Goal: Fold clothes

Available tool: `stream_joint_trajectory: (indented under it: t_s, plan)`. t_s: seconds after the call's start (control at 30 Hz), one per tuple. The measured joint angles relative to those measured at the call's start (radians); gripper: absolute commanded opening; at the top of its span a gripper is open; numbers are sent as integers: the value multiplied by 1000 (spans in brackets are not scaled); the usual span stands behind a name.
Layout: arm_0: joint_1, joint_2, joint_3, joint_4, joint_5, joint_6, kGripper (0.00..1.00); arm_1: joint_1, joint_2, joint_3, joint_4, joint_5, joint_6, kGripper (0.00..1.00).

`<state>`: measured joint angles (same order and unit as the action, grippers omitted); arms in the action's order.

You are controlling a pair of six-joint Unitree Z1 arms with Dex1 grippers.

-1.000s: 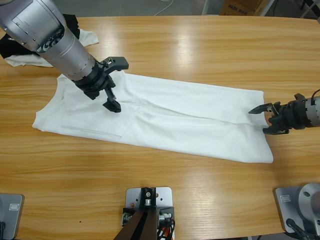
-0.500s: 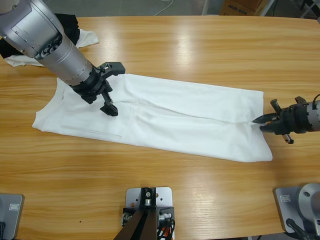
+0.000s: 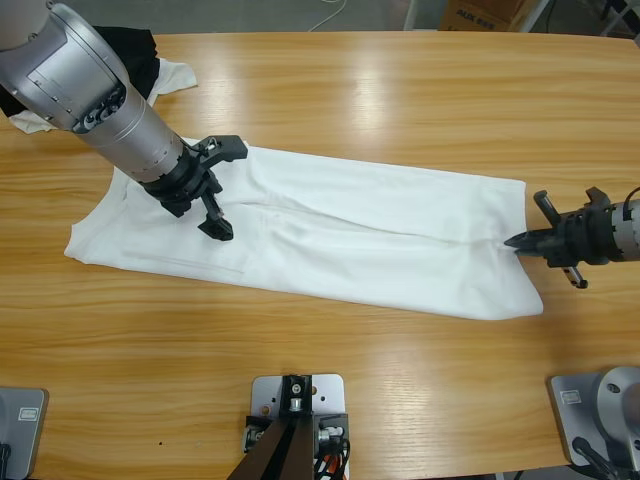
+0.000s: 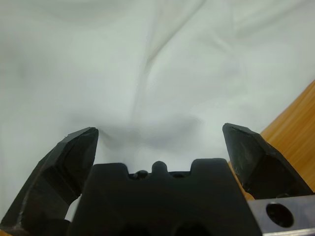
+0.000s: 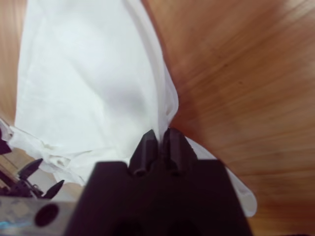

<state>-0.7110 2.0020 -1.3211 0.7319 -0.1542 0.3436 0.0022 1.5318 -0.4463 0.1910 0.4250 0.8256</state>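
The white T-shirt (image 3: 380, 230) lies folded into a long band across the middle of the table. My left gripper (image 3: 229, 191) hovers open over the band's left part, its jaws spread wide. In the left wrist view it (image 4: 160, 140) has nothing between the jaws, and wrinkled white cloth (image 4: 147, 59) fills the frame. My right gripper (image 3: 511, 241) is shut on the shirt's right edge. In the right wrist view the cloth (image 5: 88, 73) bunches to a pinch at the closed jaw tips (image 5: 157, 135). No chest print or label shows.
A black garment (image 3: 130, 45) and a smaller white garment (image 3: 178, 75) lie bunched at the table's far left corner, behind the left arm. A cardboard box (image 3: 480, 12) and a white cable (image 3: 330, 15) sit beyond the far edge. Bare wood (image 3: 400, 90) surrounds the shirt.
My right gripper moved in and shut on the shirt's right edge, tugging the right end slightly. My left gripper slid a little toward the table's near edge over the cloth, still open.
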Motion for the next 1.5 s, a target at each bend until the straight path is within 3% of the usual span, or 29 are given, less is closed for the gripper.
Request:
stream_joint_trajectory:
  t_s: [0.33,0.63,0.93,1.17,1.5]
  plan:
    - [0,-12,12,-8,0,-5,1000,-1,-45,-212,321,-220,-152,0]
    - [0,-17,28,-10,0,-9,1000,-48,-45,-309,452,-385,-198,0]
    - [0,-17,33,-10,0,-9,1000,-98,-15,-341,477,-411,-211,0]
    - [1,-23,44,-11,0,-9,1000,-101,-26,-397,586,-598,-221,0]
    - [1,-50,54,-11,0,-14,1000,-125,-93,-507,760,-792,-211,0]
